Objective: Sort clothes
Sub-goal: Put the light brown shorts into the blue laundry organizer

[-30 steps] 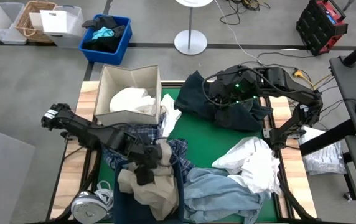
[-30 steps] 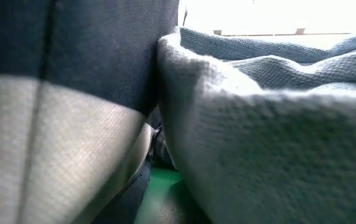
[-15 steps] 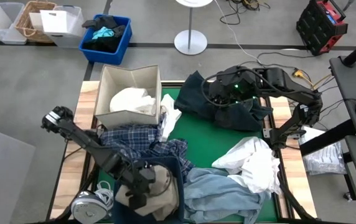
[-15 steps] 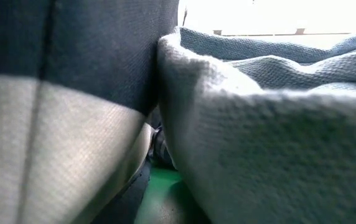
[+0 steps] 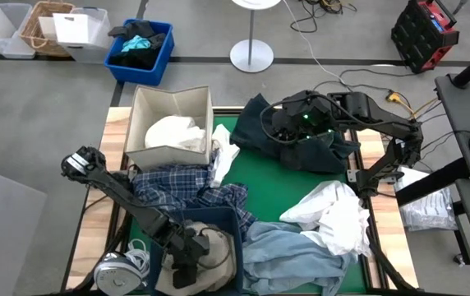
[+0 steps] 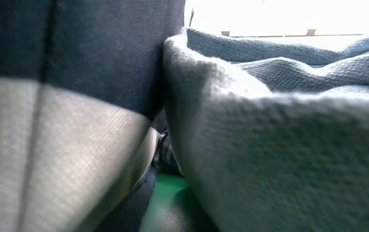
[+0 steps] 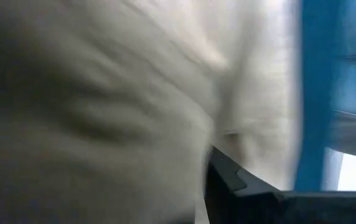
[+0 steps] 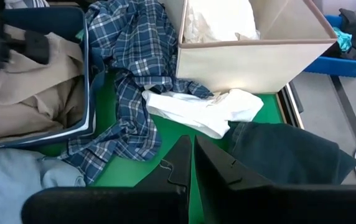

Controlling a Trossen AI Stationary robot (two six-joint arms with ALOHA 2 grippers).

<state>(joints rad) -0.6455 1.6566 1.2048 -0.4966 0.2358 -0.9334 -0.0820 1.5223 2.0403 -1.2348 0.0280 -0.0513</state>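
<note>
Three white garments [image 5: 331, 215] showed, perhaps more hidden. One plaid shirt [image 5: 187, 187], one denim piece [image 5: 288, 255], one tan trousers [image 5: 214, 251], one navy piece [image 5: 260, 127]. Two bins [image 5: 172, 107] stood there.

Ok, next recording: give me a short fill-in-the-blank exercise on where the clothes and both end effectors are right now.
1. The left end effector is down in the navy bin over the ____ trousers.
2. The beige box holds a ____ garment.
3. The right end effector has its fingers ____, above the green mat.
4. The plaid shirt lies between the beige box and the ____ bin.

Missing words: tan; white; shut; navy
</note>
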